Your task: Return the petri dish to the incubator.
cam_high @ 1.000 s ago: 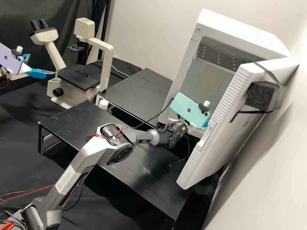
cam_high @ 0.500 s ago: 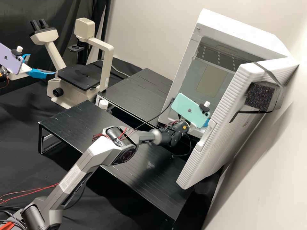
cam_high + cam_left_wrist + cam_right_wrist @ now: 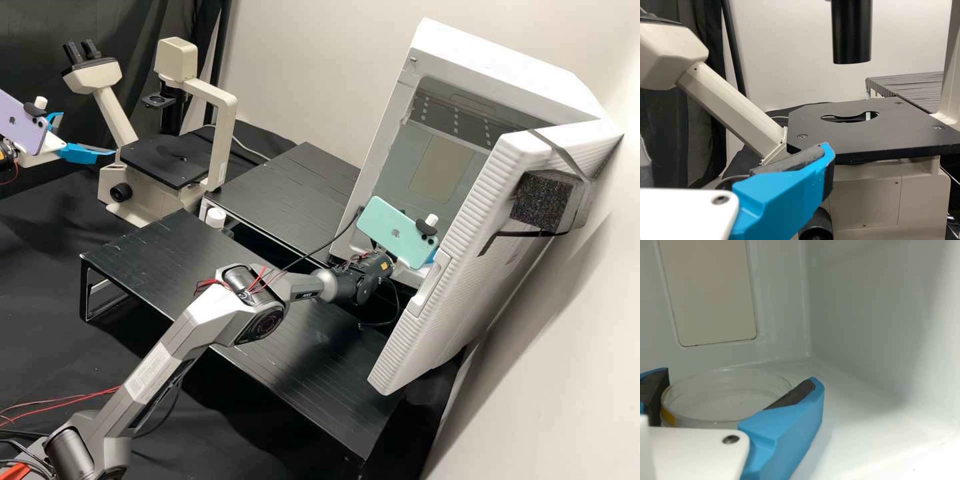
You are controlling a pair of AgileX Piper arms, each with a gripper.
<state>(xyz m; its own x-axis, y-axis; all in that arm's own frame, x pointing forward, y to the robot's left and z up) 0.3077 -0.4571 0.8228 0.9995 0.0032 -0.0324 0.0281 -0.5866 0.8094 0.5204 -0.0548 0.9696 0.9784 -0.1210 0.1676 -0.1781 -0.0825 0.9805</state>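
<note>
In the high view, my right gripper (image 3: pixel 432 256) is at the incubator's (image 3: pixel 405 87) opening, mostly behind a green phone. The right wrist view has the clear petri dish (image 3: pixel 720 401) low inside the white chamber, level, with a yellow mark on its side. My right gripper (image 3: pixel 739 379) is shut on it, one finger at either side of the rim. Whether the dish touches the floor I cannot tell. Over at the high view's left edge, my left gripper (image 3: pixel 87 135) stands open beside the microscope. In the left wrist view, the left gripper (image 3: pixel 732 162) has one blue finger near the black stage.
The incubator door (image 3: pixel 460 267) stands open close to the right arm. Two low black stands (image 3: pixel 167 250) lie between the incubator and the microscope (image 3: pixel 213 100). Chamber walls (image 3: pixel 870 305) rise behind and beside the dish.
The right arm's elbow and forearm have shifted a little toward the incubator, and its wrist has turned slightly. Over the last half second it has hardly moved. The left arm has stayed still.
</note>
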